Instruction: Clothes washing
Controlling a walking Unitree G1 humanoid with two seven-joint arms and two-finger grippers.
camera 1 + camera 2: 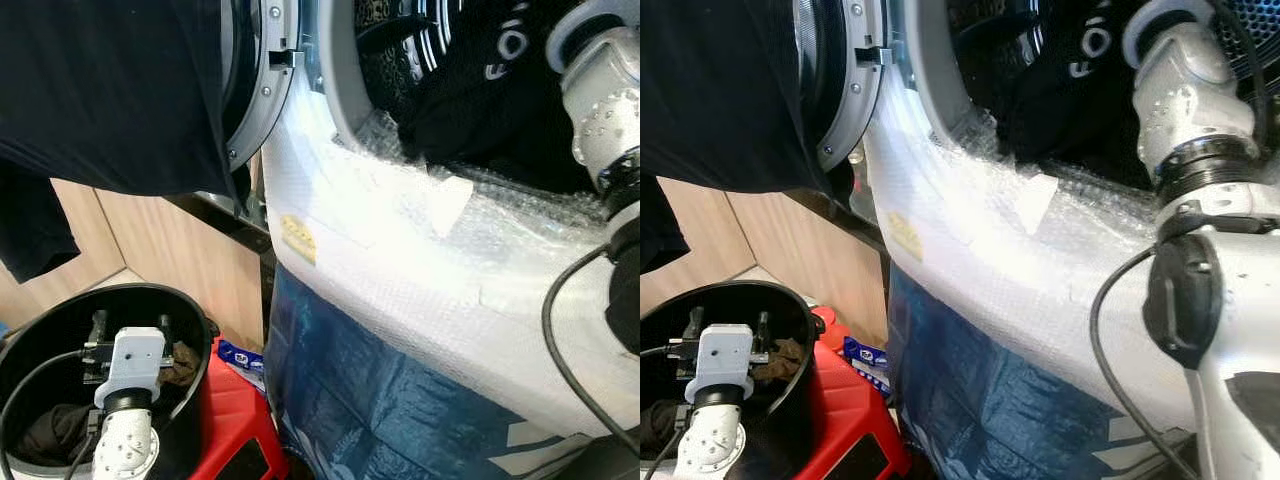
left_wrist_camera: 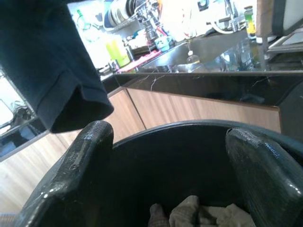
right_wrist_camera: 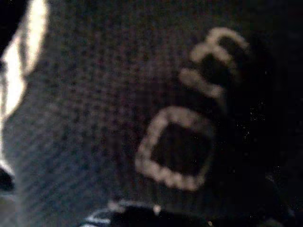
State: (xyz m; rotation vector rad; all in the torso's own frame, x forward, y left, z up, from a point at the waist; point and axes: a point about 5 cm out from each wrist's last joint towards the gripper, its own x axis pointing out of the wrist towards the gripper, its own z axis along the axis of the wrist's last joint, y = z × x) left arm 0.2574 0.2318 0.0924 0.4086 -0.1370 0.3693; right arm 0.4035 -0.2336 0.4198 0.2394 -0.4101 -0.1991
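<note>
A black garment with white lettering bulges out of the washing machine's drum mouth, next to a leopard-patterned cloth. My right arm reaches up into that opening. The right wrist view is pressed close against the lettered fabric. My left gripper hangs open inside a black basket, with nothing between its fingers. Below it lie a beige-brown cloth and a dark one. A dark garment hangs over the open round door.
The washer front is wrapped in bubble wrap, with blue sheeting below. The basket stands beside a red stool. Wooden cabinet fronts are behind it. A small blue packet lies by the stool.
</note>
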